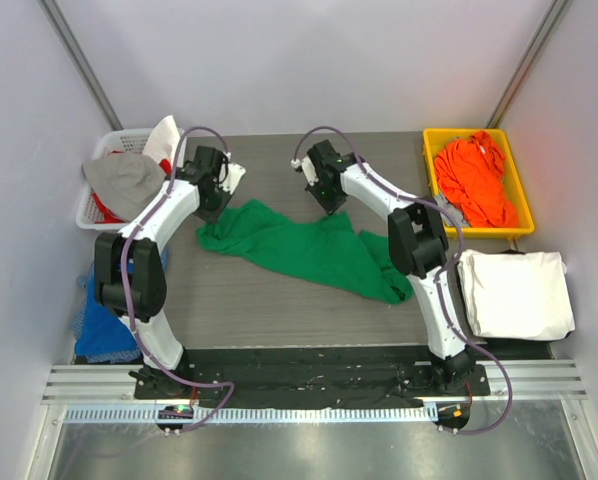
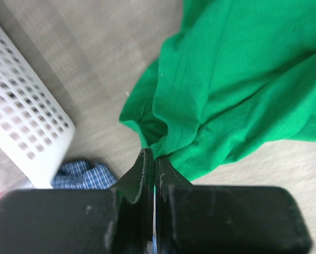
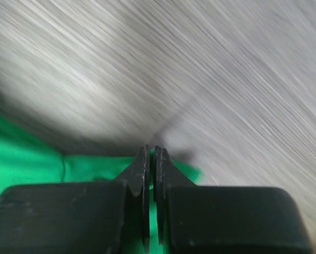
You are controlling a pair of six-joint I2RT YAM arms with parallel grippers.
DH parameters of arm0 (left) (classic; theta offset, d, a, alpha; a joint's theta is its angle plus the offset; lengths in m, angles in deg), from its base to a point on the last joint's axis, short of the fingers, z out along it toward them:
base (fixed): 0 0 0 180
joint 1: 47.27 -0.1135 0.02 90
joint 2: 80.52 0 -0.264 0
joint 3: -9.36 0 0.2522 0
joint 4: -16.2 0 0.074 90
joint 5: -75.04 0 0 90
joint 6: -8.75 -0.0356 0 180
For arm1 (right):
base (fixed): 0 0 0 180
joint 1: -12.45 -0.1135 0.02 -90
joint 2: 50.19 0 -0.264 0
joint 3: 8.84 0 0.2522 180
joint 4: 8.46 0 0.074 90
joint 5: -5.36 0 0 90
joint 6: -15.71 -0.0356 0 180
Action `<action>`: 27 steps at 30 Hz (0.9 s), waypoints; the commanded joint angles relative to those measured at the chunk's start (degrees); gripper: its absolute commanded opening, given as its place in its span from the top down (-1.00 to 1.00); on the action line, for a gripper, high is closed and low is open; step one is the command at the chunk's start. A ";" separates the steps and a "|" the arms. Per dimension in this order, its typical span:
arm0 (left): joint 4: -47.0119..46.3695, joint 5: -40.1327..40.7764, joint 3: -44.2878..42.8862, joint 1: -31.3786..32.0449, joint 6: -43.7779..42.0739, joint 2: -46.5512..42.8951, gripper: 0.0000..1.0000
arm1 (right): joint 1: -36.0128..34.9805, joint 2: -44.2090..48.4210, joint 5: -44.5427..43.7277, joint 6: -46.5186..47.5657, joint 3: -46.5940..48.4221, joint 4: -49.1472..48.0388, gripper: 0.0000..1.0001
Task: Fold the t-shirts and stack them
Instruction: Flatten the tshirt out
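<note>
Grey table (image 1: 259, 300): 1 green t-shirt (image 1: 309, 250), 1 basket (image 1: 91, 218), 1 bin (image 1: 429, 172).

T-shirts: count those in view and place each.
3: green t-shirt mid-table, orange t-shirt in the yellow bin, white t-shirt folded at right. The white basket may hide more.
</note>
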 commanded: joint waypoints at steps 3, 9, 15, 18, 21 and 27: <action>-8.36 -1.89 -7.33 0.27 5.12 -3.76 1.00 | 0.82 17.60 -14.20 4.02 -0.64 3.15 0.98; -6.78 -0.57 -14.02 0.19 6.70 -3.06 1.00 | 1.17 25.69 -19.48 6.13 3.30 6.49 0.98; -6.25 0.83 -17.01 0.19 6.88 -2.97 1.00 | 1.70 28.16 -23.27 8.06 5.77 7.21 0.98; -6.78 3.98 -18.41 0.10 6.01 -3.23 1.00 | 2.66 28.25 -23.80 8.24 7.52 6.59 0.98; -7.75 6.11 -21.04 -1.39 5.91 -3.84 1.00 | 4.77 27.55 -23.71 8.24 10.07 6.06 0.98; -13.09 7.25 -25.09 -3.68 6.71 -5.60 1.00 | 6.36 27.90 -23.97 9.38 12.72 2.30 0.98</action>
